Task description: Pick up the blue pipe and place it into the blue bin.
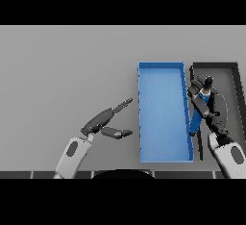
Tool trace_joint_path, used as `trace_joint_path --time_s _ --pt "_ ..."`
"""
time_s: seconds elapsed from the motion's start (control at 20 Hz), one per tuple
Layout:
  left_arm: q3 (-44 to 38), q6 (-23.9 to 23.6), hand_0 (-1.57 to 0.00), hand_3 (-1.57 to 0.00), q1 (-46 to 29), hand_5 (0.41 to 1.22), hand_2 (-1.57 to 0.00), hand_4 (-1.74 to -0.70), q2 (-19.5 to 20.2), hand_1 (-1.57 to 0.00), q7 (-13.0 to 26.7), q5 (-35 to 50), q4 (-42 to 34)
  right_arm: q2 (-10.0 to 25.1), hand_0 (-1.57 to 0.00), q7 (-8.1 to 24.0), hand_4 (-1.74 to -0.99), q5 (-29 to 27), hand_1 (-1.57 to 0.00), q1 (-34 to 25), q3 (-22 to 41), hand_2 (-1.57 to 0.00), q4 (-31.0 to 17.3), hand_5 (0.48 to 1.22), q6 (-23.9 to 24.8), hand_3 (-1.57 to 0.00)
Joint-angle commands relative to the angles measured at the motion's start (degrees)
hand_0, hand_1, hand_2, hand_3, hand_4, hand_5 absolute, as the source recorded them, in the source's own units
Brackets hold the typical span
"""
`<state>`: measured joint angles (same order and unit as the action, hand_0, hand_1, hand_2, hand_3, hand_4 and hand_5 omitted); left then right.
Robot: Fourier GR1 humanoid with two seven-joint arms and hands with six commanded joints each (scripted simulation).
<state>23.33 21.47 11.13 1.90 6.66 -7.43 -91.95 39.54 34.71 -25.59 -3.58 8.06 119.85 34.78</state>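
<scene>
The blue pipe (196, 119) is in my right hand (212, 107), whose fingers are curled round its upper part. The pipe hangs tilted, its upper end toward the dark bin (227, 81) and its lower end by the right wall of the blue bin (161, 118). The hand and pipe are above the line where the two bins meet. The blue bin is a long open box in the middle right of the table, with nothing on its floor. My left hand (102, 121) is open over the table, left of the blue bin.
The dark bin stands directly to the right of the blue bin, with their walls side by side. The grey table (67, 65) stretches out to the left and behind the bins.
</scene>
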Motion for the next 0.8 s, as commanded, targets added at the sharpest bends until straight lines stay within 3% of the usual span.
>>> trace_joint_path --time_s 0.0,0.1,0.15,0.2,0.35,0.4,0.45,0.55,0.6,0.75 --pt "-0.2 0.2 0.0 0.0 -0.1 0.425 0.0 -0.88 0.3 0.0 -0.3 0.3 0.0 1.8 -1.57 0.2 -1.741 0.0 -1.57 1.1 2.2 -1.57 0.2 1.221 3.1 -1.57" --pt "0.6 0.1 0.0 0.0 -1.6 0.422 0.0 -0.89 0.3 0.0 -1.3 0.0 -0.7 2.7 -1.57 0.2 -1.741 -0.4 -1.57 2.9 5.9 -1.57 -0.3 1.221 7.7 -1.52" --pt "0.5 0.2 0.0 0.0 -1.8 0.42 0.0 -0.89 0.7 0.0 -1.2 0.0 -1.0 3.7 -1.57 0.2 -1.741 -0.3 -1.57 3.4 8.5 -1.57 -0.1 1.221 10.4 -1.26" --pt "0.4 0.0 0.0 0.0 -0.9 0.42 0.0 -0.89 0.5 0.0 -0.9 -0.3 -0.4 6.7 -1.57 0.2 -1.741 -1.9 -1.57 3.4 10.9 -1.57 -0.9 1.221 12.3 -1.13" --pt "0.4 -0.1 0.0 0.0 -0.9 0.421 0.0 -0.88 0.6 0.0 -0.5 -0.3 -0.9 9.6 -1.57 -0.6 -1.741 -0.7 -1.55 1.0 16.7 -1.57 -2.1 1.221 18.6 -0.85" --pt "0.4 -0.1 0.0 0.0 -0.6 0.421 0.0 -0.88 0.5 0.0 -0.3 -0.3 -0.6 10.0 -1.46 -1.3 -1.678 -1.0 -1.34 0.2 17.9 -1.34 -3.6 1.221 19.3 -0.79" --pt "0.5 0.1 0.0 0.0 -1.1 0.422 0.0 -0.88 0.7 0.0 -0.8 -0.2 -0.7 11.1 -1.17 -1.5 -1.592 -1.5 -1.07 -0.2 19.2 -1.07 -4.1 1.221 20.1 -0.63" --pt "0.7 0.0 0.0 0.0 -1.1 0.425 0.0 -0.88 0.6 0.0 -0.1 -0.5 -1.0 12.9 -0.75 -0.4 -1.413 -4.5 -0.68 -0.9 21.2 -0.68 -6.1 1.221 20.2 -0.4" --pt "1.0 -0.1 0.0 0.0 -1.5 0.427 0.0 -0.88 0.7 0.0 -0.5 -0.8 -1.1 15.8 -0.6 0.0 -1.337 -9.1 -0.55 -2.3 24.3 -0.55 -7.2 1.221 19.8 -0.32" --pt "0.7 -0.3 0.0 0.0 -1.7 0.429 0.0 -0.88 0.6 0.0 -0.4 -0.2 -1.6 24.3 -0.31 0.2 -1.175 -20.8 -0.28 -10.9 37.3 -0.28 -8.4 1.084 19.6 -0.16"
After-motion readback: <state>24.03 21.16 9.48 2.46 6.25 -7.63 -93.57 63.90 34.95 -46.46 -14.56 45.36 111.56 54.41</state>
